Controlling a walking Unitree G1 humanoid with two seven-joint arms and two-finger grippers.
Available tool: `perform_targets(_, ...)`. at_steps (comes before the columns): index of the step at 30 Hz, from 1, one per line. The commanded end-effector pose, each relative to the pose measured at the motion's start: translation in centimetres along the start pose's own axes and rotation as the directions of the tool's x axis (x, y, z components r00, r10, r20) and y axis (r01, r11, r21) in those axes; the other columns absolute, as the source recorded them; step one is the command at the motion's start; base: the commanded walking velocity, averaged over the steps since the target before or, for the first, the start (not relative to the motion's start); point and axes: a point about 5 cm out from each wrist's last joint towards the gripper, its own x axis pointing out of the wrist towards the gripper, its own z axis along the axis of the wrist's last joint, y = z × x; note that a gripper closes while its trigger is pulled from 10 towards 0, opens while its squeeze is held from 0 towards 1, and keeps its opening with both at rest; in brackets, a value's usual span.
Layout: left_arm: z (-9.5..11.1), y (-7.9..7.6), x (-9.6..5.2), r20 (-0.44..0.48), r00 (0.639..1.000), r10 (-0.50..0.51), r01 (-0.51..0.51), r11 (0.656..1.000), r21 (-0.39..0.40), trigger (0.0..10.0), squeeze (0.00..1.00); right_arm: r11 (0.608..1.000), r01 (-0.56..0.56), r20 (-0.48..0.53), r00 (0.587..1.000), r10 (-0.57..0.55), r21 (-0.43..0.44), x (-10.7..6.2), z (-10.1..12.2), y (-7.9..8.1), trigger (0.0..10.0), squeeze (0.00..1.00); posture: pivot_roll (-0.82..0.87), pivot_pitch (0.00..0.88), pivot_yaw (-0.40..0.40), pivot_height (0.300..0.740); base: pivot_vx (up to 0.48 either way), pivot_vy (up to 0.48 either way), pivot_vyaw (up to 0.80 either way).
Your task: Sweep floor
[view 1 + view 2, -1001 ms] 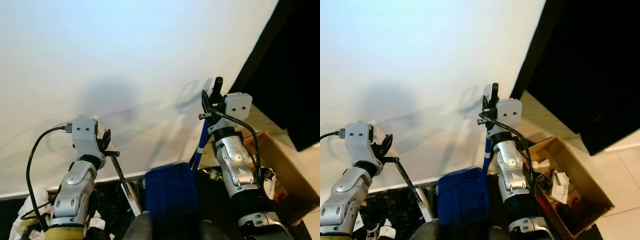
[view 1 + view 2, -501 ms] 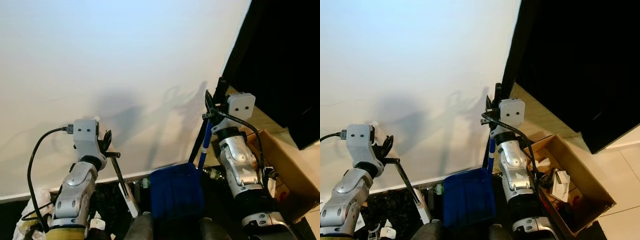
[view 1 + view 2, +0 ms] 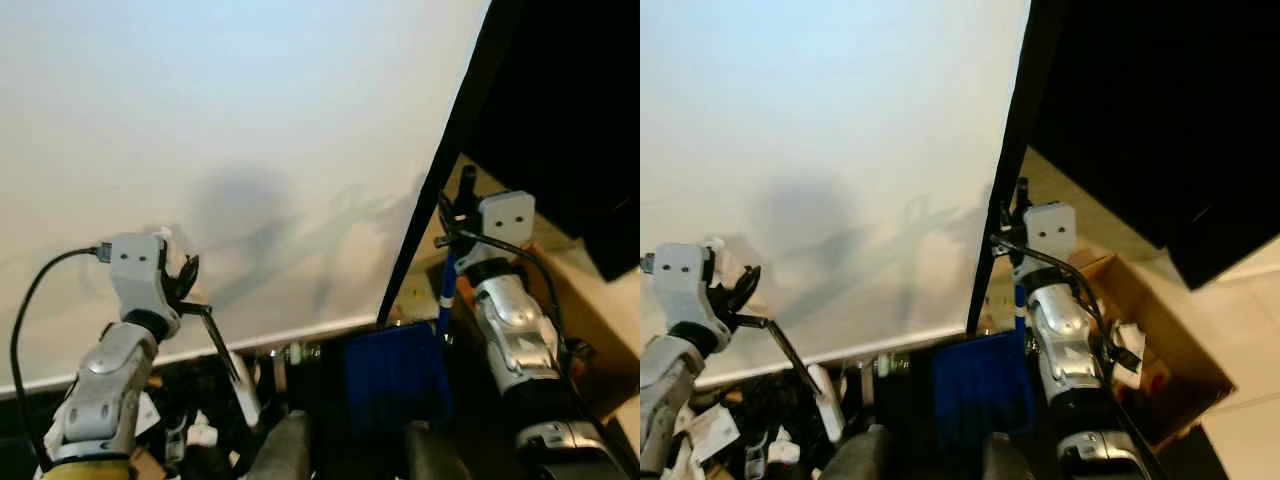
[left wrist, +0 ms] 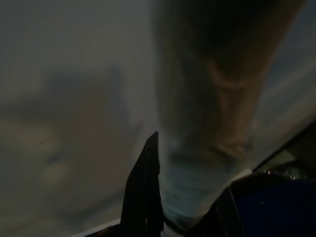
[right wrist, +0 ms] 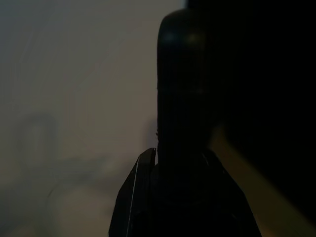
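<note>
While the right gripper [image 3: 462, 200] clamps it, the dustpan handle [image 3: 446, 285] stands upright.

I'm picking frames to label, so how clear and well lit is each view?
Eye views: bright, fairly sharp, arm shadows on the white wall, black panel without detail. Left wrist view: dim, the handle between the fingers blurred. Right wrist view: very dark, the handle a black silhouette.
</note>
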Motion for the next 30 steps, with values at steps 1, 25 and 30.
perform_targets(1, 0.3, 1.5, -1.0, -0.016, 0.999, 0.039, -0.038, 0.997, 0.064, 10.0, 0.0, 1.0, 0.002, 0.035, 0.999, -0.001, -0.03, 0.4, 0.4, 0.0, 10.0, 0.0, 0.28, 0.345, 0.074, 0.74, 0.0, 0.0, 0.0)
perform_targets(25, 1.2, 1.2, -3.4, -0.002, 1.0, -0.028, 0.028, 1.0, 0.014, 10.0, 0.0, 0.995, -0.073, -0.153, 0.986, 0.063, -0.065, 1.1, -3.0, 2.6, 10.0, 0.0, 0.35, 0.376, 0.071, 0.74, 0.0, 0.0, 0.0)
perform_targets(30, 1.0, 0.8, -3.0, 0.002, 1.0, -0.029, 0.029, 1.0, 0.004, 10.0, 0.0, 0.997, -0.081, -0.226, 0.971, 0.078, -0.005, 1.2, -3.3, 2.4, 10.0, 0.0, 0.32, 0.358, 0.054, 0.74, 0.0, 0.0, 0.0)
